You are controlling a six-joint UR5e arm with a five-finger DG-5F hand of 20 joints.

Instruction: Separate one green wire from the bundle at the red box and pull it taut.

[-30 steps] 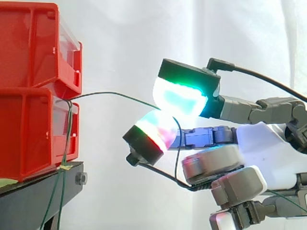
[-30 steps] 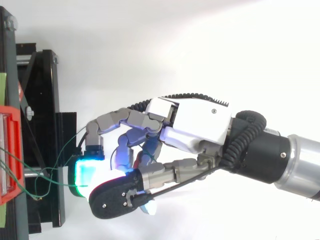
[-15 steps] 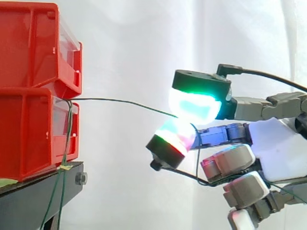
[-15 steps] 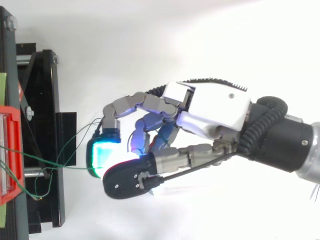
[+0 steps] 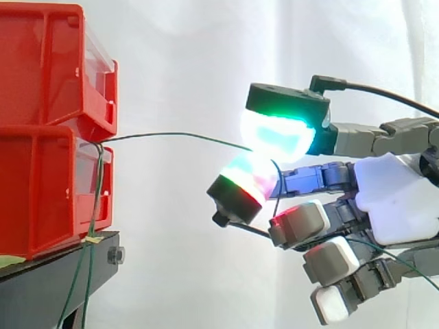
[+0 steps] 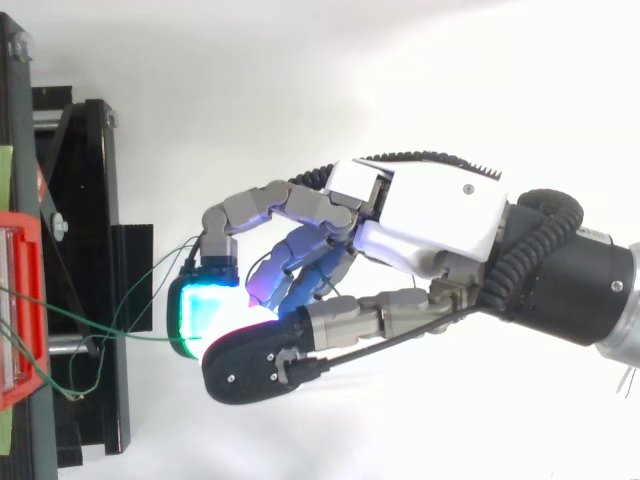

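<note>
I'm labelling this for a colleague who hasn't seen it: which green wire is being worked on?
Find the stacked red bins at the side view's left. From their front, one green wire runs sideways to the right into the pinch of the hand. The other green wires hang down the bins' front instead.

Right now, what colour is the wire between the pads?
Green; the wire shows best in the side view.

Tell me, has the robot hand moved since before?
Yes. The hand, pinching the green wire, moved right in the side view, away from the red bins.
</note>
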